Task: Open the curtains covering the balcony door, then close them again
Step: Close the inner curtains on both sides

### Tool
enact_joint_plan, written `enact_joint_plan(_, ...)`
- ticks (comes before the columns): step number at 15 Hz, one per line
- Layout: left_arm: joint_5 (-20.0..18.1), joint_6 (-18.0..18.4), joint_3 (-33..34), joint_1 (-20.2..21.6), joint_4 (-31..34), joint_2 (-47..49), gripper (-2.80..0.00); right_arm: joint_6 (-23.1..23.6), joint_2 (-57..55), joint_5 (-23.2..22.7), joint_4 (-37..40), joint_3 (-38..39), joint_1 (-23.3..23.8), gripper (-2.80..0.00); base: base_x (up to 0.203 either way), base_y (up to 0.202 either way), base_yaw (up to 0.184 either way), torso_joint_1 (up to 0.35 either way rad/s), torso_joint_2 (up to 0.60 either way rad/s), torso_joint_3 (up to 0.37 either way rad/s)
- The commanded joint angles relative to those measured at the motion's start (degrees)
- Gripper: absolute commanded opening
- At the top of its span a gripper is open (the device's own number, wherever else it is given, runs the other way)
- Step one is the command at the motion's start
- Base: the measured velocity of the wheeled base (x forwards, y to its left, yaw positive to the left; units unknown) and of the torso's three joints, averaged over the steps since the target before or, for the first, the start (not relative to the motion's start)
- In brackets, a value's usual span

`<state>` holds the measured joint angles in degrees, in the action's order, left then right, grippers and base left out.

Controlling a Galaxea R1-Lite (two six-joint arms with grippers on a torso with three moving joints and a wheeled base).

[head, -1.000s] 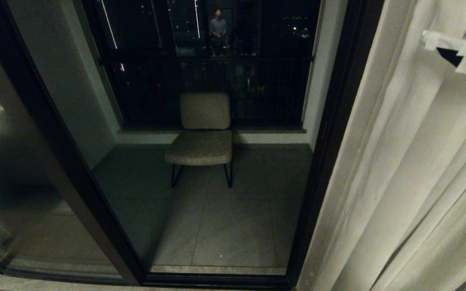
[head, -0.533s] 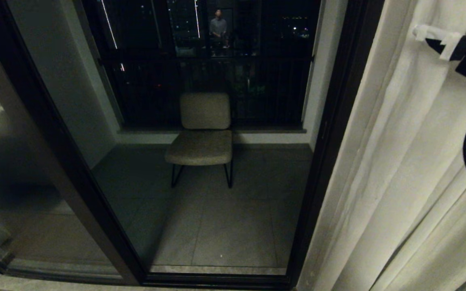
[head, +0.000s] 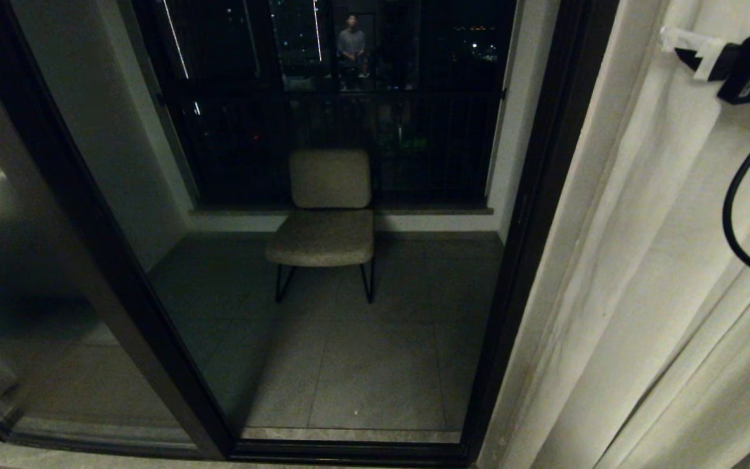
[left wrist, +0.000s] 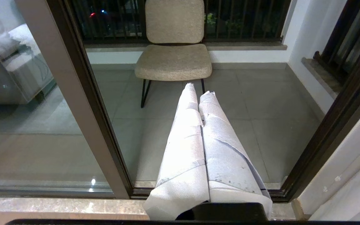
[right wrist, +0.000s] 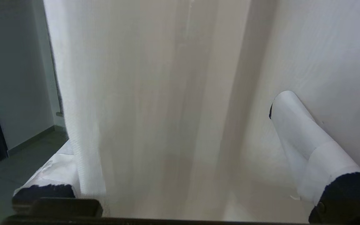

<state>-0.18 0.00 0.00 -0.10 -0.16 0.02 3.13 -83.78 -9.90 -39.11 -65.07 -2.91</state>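
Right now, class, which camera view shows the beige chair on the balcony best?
The left wrist view: the beige chair is brightly lit there, with seat, back and legs clear. The head view shows the chair whole but dim through the balcony door. The right wrist view shows mostly curtains.

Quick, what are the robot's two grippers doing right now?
Left gripper: shut, holding nothing.
Right gripper: open, a fold of the curtains between its fingers, not clamped.

Right arm raised, left arm parked

Right gripper (head: 678, 49) high at the right, white-wrapped fingers (right wrist: 305, 140) spread wide apart. Left gripper (left wrist: 198, 90) level, its wrapped fingers pressed together, holding nothing.
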Motion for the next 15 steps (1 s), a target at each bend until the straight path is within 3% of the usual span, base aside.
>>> enact_joint_plan(1, 0.00, 0.00, 0.00, 0.01, -0.02, -0.02, -2.80, 0.03, -0.67, -0.12, -0.27, 0.03, -0.32, 0.00, 0.000, 0.000, 0.000, 0.000, 0.00, 0.000)
enact_joint_plan(12, 0.00, 0.00, 0.00, 0.01, -0.02, -0.02, -2.80, -0.06, -3.50, -0.21, -2.86, -0.96, -0.34, 0.00, 0.000, 0.000, 0.000, 0.000, 0.00, 0.000)
enact_joint_plan(13, 0.00, 0.00, 0.00, 0.01, -0.02, -0.02, -2.80, -0.06, -3.57, -0.21, -3.22, -0.78, -0.34, -2.80, 0.000, 0.000, 0.000, 0.000, 0.00, 0.000)
enact_joint_plan(15, 0.00, 0.00, 0.00, 0.01, -0.02, -0.02, -2.80, -0.08, -3.95, -0.21, -3.63, -0.97, -0.34, -2.80, 0.000, 0.000, 0.000, 0.000, 0.00, 0.000)
